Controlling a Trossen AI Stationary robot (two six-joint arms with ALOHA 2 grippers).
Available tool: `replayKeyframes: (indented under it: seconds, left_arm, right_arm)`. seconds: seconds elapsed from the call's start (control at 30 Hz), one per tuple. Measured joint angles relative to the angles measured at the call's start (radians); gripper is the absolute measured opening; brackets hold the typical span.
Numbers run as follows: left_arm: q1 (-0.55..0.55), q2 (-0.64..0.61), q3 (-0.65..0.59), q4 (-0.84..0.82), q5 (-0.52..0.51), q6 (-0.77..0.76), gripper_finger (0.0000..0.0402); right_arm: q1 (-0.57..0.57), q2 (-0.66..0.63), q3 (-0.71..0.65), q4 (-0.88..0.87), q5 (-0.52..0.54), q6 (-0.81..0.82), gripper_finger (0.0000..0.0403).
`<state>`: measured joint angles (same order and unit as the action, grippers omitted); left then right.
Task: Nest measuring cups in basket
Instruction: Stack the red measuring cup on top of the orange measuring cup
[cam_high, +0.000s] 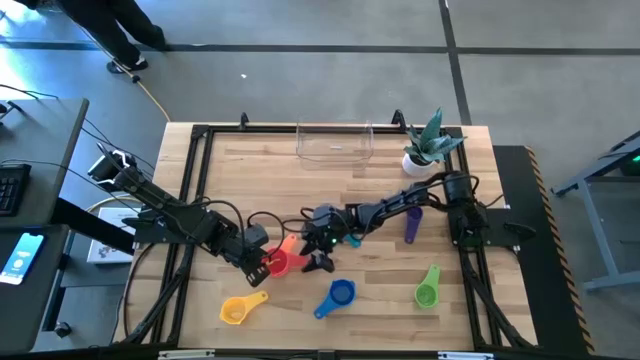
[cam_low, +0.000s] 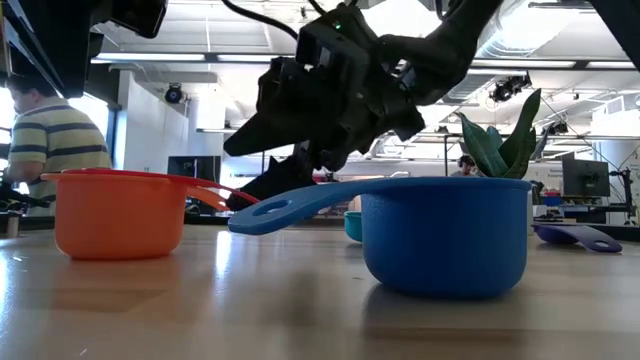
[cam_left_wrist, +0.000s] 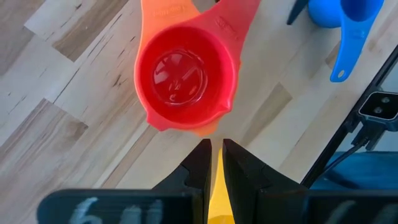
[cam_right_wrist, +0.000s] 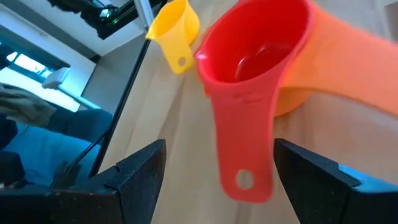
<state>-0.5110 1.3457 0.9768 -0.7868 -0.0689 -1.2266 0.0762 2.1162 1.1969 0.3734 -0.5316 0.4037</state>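
High view shows the red cup (cam_high: 279, 263) nested in the orange cup (cam_high: 290, 246), well short of the basket (cam_high: 335, 143); right gripper (cam_high: 322, 262) gapes wide around the red handle, probably to lift it. Left gripper (cam_high: 262, 264), near-shut, holds nothing visible.

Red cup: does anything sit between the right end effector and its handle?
Nothing visible does. The right end effector is open, with the red cup handle between its fingers. The red cup sits nested in the orange cup.
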Motion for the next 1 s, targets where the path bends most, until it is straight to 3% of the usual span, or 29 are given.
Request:
replayKeyframes:
  seconds: [0.17, 0.5, 1.0]
  left_arm:
    - [0.0, 0.0, 0.0, -0.001, 0.0, 0.0, 0.003]
    - [0.0, 0.0, 0.0, -0.001, 0.0, 0.0, 0.003]
    - [0.0, 0.0, 0.0, -0.001, 0.0, 0.0, 0.003]
  right_arm:
    - [0.0, 0.0, 0.0, -0.033, 0.004, 0.004, 0.0276]
    - [0.002, 0.0, 0.0, -0.04, 0.021, 0.012, 0.0201]
    - [0.012, 0.0, 0.0, -0.055, 0.064, 0.044, 0.0144]
